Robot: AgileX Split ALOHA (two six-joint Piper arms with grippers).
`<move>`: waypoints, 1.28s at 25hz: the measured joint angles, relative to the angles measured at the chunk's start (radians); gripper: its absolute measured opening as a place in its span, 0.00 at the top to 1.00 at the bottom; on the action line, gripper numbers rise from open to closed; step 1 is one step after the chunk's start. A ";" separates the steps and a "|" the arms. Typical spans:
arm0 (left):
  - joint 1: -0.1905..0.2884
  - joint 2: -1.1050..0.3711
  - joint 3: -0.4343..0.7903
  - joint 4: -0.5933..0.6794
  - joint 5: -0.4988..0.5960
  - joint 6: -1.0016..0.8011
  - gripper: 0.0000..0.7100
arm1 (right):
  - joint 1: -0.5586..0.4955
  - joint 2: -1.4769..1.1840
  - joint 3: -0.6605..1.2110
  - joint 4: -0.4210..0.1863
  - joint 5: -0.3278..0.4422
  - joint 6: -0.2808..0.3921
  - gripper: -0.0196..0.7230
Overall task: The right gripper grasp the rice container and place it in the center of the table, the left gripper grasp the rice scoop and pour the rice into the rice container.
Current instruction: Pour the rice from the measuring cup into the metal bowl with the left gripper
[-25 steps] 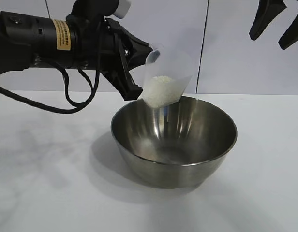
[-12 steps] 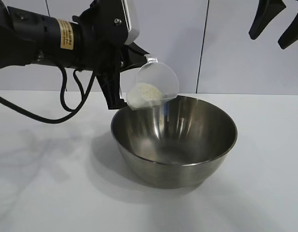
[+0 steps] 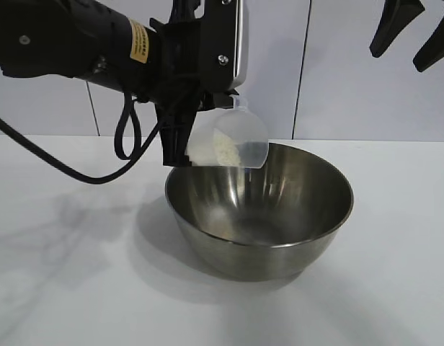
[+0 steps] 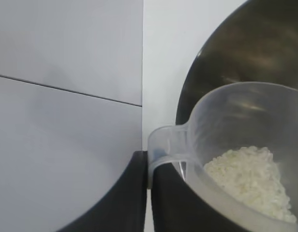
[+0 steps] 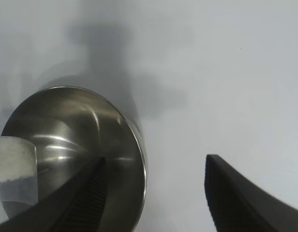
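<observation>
In the exterior view the left gripper (image 3: 180, 137) comes from the upper left, clamped on the handle of the rice scoop (image 3: 233, 144). The scoop hangs over the left rim of the rice container (image 3: 259, 213), which stands at the middle of the table (image 3: 63, 288). The scoop is tipped on its side, with its mouth facing the right of the frame. The left wrist view looks into the scoop, where the rice (image 4: 250, 179) lies heaped against the low wall. The right gripper (image 3: 413, 32), upper right, has its jaws apart and empty.
</observation>
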 joint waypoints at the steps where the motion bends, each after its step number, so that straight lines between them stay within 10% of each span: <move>1: -0.006 0.000 0.000 -0.002 0.009 0.031 0.99 | 0.000 0.000 0.000 0.000 0.000 0.000 0.42; 23: -0.034 0.000 0.000 -0.016 -0.039 0.557 0.99 | 0.000 0.000 0.000 0.001 -0.002 0.000 0.42; 32: -0.034 0.000 0.000 -0.331 -0.199 0.889 0.99 | 0.000 0.000 0.000 0.001 -0.002 0.000 0.42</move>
